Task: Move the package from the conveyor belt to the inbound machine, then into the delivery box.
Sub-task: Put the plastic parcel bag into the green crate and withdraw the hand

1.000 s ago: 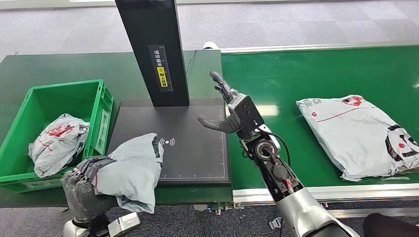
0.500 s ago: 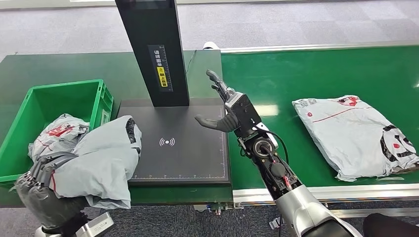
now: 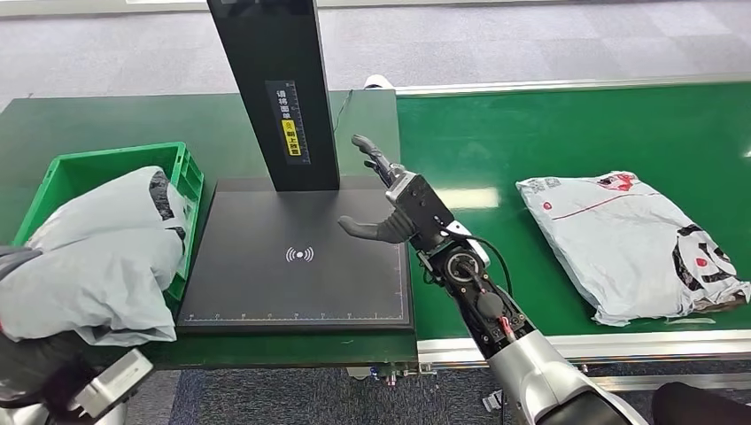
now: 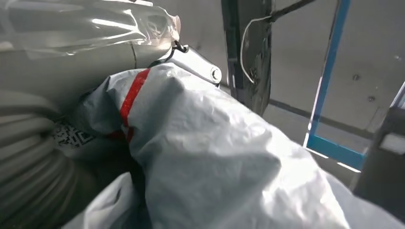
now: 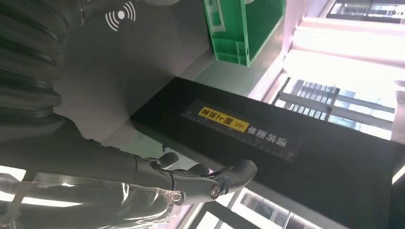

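My left hand (image 3: 35, 367) grips a grey plastic package (image 3: 97, 257) from below and holds it over the green delivery box (image 3: 111, 158) at the left, covering most of the box's inside. The left wrist view shows the package (image 4: 215, 157) close up, crumpled, with a red stripe. The black inbound machine's scan plate (image 3: 301, 283) lies bare beside the box. My right hand (image 3: 390, 208) hovers open over the plate's right edge, fingers spread. A second grey package (image 3: 629, 239) lies on the green conveyor belt (image 3: 531, 133) at the right.
The machine's black column (image 3: 274, 88) with a yellow label rises behind the plate; the right wrist view shows the column (image 5: 267, 152) just beyond my fingers (image 5: 205, 179). A dark green table (image 3: 106, 115) carries box and machine. The belt's metal rail (image 3: 620, 343) runs along the front.
My left hand has lifted the package off the plate's front left corner and carried it left, over the green box. My right hand has drifted slightly left. The package on the belt has crept left.
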`<move>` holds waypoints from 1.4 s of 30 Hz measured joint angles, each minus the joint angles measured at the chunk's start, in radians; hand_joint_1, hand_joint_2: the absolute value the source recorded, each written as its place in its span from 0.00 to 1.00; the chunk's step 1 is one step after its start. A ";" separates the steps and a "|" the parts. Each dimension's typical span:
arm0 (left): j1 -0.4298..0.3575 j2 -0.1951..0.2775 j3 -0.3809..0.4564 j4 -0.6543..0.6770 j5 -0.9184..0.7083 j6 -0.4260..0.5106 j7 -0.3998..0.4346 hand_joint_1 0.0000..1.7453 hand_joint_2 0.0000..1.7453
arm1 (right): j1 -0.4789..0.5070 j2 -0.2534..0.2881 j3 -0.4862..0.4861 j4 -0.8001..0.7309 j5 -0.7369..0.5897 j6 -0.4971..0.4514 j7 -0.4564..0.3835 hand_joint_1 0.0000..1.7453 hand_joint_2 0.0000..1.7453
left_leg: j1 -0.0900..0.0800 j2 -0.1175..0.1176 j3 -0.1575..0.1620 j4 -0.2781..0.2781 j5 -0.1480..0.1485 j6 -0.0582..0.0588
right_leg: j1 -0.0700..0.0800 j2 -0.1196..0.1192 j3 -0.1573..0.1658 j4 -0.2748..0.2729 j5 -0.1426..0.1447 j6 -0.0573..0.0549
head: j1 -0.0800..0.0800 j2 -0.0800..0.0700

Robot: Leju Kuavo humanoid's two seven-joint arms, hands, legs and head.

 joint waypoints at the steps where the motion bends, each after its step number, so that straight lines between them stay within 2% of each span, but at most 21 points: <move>1: -0.028 0.005 0.034 0.023 -0.021 0.000 0.000 1.00 1.00 | 0.000 0.002 0.004 0.002 0.002 0.001 0.000 0.00 1.00 | 0.000 0.000 0.000 0.000 0.000 0.000 | 0.000 0.000 0.000 0.000 0.000 0.000 | 0.000 0.000; 7: -0.205 0.046 0.269 0.232 -0.232 0.000 0.006 1.00 1.00 | -0.001 0.006 0.020 0.014 0.010 0.001 0.001 0.00 1.00 | 0.000 0.000 0.000 0.000 0.000 0.000 | 0.000 0.000 0.000 0.000 0.000 0.000 | 0.000 0.000; 10: -0.288 0.069 0.378 0.367 -0.382 0.000 0.060 1.00 1.00 | -0.002 0.005 0.025 0.017 0.011 -0.001 0.002 0.00 1.00 | 0.000 0.001 0.000 0.000 0.000 0.000 | 0.000 0.000 0.000 0.000 0.000 0.000 | 0.000 0.000; 15: -0.376 0.137 0.460 0.547 -0.504 0.000 0.253 1.00 1.00 | -0.002 0.001 0.028 0.019 0.011 -0.001 0.002 0.00 1.00 | 0.000 0.002 0.000 0.000 0.000 0.000 | 0.000 0.000 -0.001 0.000 0.000 0.000 | 0.000 0.000; 16: -0.385 0.151 0.468 0.570 -0.502 0.000 0.266 1.00 1.00 | -0.002 0.000 0.029 0.019 0.011 -0.001 0.002 0.00 1.00 | 0.000 0.002 0.000 0.000 0.000 0.000 | 0.000 0.001 -0.001 0.001 0.000 0.000 | 0.000 0.000; 18: -0.397 0.172 0.487 0.602 -0.487 -0.001 0.261 0.94 1.00 | -0.002 -0.002 0.030 0.019 0.011 -0.001 0.002 0.00 1.00 | 0.000 0.002 0.000 0.000 0.000 0.000 | 0.000 0.001 -0.001 0.001 0.000 0.000 | 0.000 0.000; 19: -0.401 0.180 0.495 0.613 -0.476 -0.003 0.251 0.78 1.00 | -0.002 -0.003 0.031 0.020 0.011 -0.001 0.002 0.00 1.00 | 0.000 0.002 0.000 0.000 0.000 0.000 | 0.000 0.001 -0.002 0.001 0.000 0.000 | 0.000 0.000; 22: -0.414 0.196 0.513 0.650 -0.447 -0.004 0.209 0.10 1.00 | -0.005 -0.004 0.035 0.024 0.012 0.003 0.002 0.00 1.00 | 0.000 0.001 0.000 0.000 0.000 0.000 | 0.000 0.000 -0.002 0.000 0.000 0.000 | 0.000 0.000; 23: -0.419 0.198 0.517 0.664 -0.442 -0.003 0.189 0.01 1.00 | -0.007 -0.004 0.036 0.026 0.011 0.004 0.002 0.00 1.00 | 0.000 0.001 0.000 0.000 0.000 0.000 | 0.000 0.000 -0.002 0.000 0.000 0.000 | 0.000 0.000; 27: -0.431 0.197 0.514 0.726 -0.437 -0.001 0.116 0.00 1.00 | -0.016 -0.006 0.040 0.035 0.010 0.009 -0.003 0.00 1.00 | 0.000 0.001 0.000 0.000 0.000 0.000 | 0.000 0.000 -0.001 0.000 0.000 0.000 | 0.000 0.000; 34: -0.434 0.196 0.410 0.834 -0.358 0.000 0.088 0.00 1.00 | -0.032 -0.008 0.046 0.054 0.009 0.014 -0.010 0.00 1.00 | 0.000 0.001 0.000 0.000 0.000 0.000 | 0.000 0.000 -0.001 0.000 0.000 0.000 | 0.000 0.000; 38: -0.428 0.203 0.316 0.896 -0.083 -0.019 0.066 0.00 1.00 | -0.037 -0.008 0.051 0.062 0.010 0.020 -0.011 0.00 1.00 | 0.000 0.001 0.000 0.000 0.000 0.000 | 0.000 0.000 -0.001 0.000 0.000 0.000 | 0.000 0.000; 42: -0.396 0.223 0.194 0.914 0.136 -0.014 0.089 0.00 1.00 | -0.043 -0.008 0.055 0.069 0.012 0.029 -0.013 0.00 1.00 | 0.000 0.001 -0.001 0.000 0.000 0.000 | 0.000 0.000 -0.001 0.000 0.000 0.000 | 0.000 0.000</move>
